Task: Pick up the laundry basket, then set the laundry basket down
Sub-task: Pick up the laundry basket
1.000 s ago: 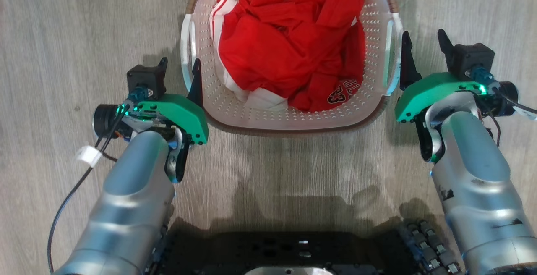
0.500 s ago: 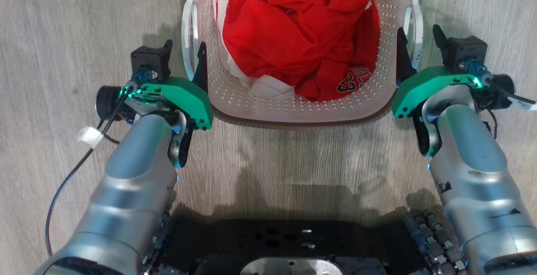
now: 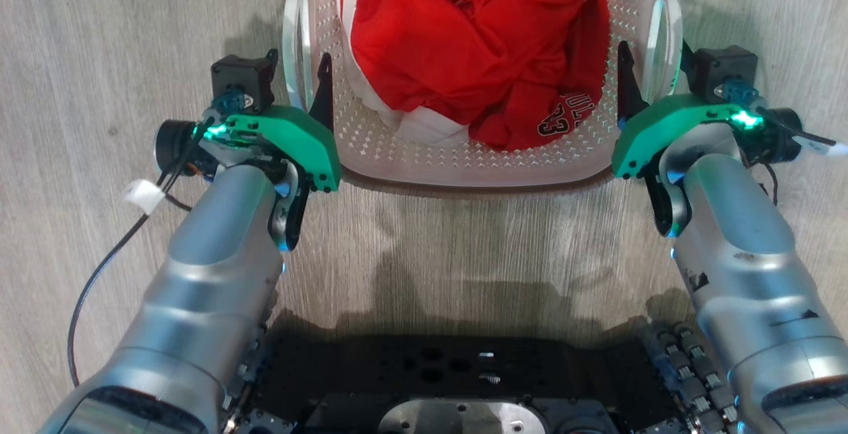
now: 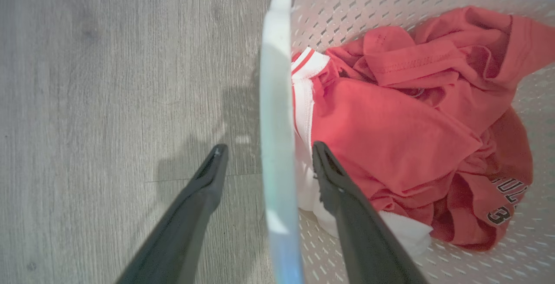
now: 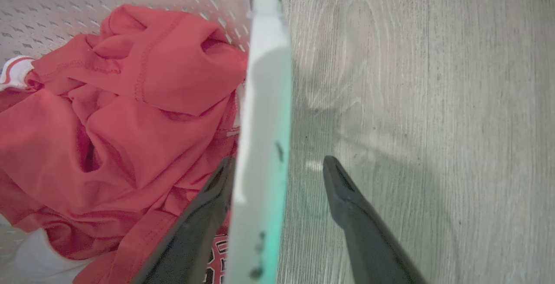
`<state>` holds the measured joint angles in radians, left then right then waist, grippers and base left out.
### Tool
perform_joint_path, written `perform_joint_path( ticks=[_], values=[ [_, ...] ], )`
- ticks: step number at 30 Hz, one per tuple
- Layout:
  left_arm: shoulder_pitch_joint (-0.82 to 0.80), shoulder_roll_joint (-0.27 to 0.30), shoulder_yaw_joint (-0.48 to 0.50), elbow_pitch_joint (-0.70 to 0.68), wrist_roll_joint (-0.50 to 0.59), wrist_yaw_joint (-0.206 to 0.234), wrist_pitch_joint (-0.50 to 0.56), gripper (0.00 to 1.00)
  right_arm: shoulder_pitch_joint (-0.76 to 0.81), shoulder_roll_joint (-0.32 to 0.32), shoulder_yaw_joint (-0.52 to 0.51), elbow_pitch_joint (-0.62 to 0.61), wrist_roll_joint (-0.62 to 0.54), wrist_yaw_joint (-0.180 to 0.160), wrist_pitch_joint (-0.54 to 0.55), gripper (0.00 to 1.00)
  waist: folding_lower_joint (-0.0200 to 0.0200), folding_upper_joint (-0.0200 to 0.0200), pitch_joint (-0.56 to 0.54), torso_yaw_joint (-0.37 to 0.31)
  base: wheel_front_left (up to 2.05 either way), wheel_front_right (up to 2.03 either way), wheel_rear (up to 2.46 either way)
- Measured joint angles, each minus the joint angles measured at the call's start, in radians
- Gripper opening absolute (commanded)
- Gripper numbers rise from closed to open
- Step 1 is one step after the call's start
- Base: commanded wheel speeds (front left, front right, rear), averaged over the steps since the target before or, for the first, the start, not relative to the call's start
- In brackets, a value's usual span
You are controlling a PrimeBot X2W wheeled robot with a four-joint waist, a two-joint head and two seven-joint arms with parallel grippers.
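A pale grey wood-grain floor [image 3: 99, 23] with a matte, streaked surface spans the scene. On the left, the left end effector [image 3: 298, 56] stands with its two long, tapered dark fingers apart, straddling the smooth white left handle [image 3: 295, 36] of the basket. In the left wrist view the left end effector [image 4: 269, 146] has that flat handle strip [image 4: 275, 102] running between its fingers, with a gap on either side.

The small rounded-rectangular white plastic laundry basket [image 3: 464, 156] stands on the floor straight ahead of the robot, between the two arms. Its thin walls are dotted with rows of small holes, and a ribbed brown rim band [image 3: 477, 189] edges it. A crumpled red fabric garment [image 3: 464, 43] with white trim and dark printed numerals fills it.

On the right, the right end effector [image 3: 652, 50] is likewise spread around the white right handle [image 3: 659, 30]. In the right wrist view the right end effector [image 5: 277, 160] has its inner finger just beside the handle [image 5: 264, 102] and its outer finger apart from it.
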<state>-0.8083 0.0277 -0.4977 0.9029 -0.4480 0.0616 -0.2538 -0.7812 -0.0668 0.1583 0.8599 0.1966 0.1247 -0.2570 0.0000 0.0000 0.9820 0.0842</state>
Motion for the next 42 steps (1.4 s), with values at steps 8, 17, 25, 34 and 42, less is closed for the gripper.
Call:
perform_joint_path(
  ticks=[8,17,25,34,42],
  values=[
    [-0.018,-0.002,-0.027,0.012,-0.031,0.000,0.000,0.13,-0.025,0.000,0.017,0.016,0.009,0.000,0.000,0.27,0.0000,0.0000,0.006,0.003,0.00,0.00,0.00],
    [-0.017,-0.007,-0.067,0.034,-0.075,0.000,0.000,0.00,-0.033,0.002,0.033,0.058,0.042,0.000,0.000,0.00,0.0000,0.0000,-0.024,0.002,0.00,0.00,0.00],
    [-0.005,-0.008,-0.074,0.049,-0.099,0.006,0.000,0.00,-0.031,0.003,0.058,0.100,0.082,0.000,0.000,0.00,0.0000,0.0000,-0.082,-0.002,0.00,0.00,0.00],
    [0.053,-0.010,-0.082,0.082,-0.128,0.009,0.000,0.00,-0.001,0.011,0.114,0.165,0.158,0.002,0.000,0.00,0.0000,0.0000,-0.172,-0.015,0.00,0.00,0.00],
    [0.110,-0.014,-0.118,0.129,-0.185,0.001,0.000,0.00,0.031,0.014,0.192,0.235,0.244,0.005,0.000,0.00,0.0000,0.0000,-0.275,-0.026,0.00,0.00,0.00]
  ],
)
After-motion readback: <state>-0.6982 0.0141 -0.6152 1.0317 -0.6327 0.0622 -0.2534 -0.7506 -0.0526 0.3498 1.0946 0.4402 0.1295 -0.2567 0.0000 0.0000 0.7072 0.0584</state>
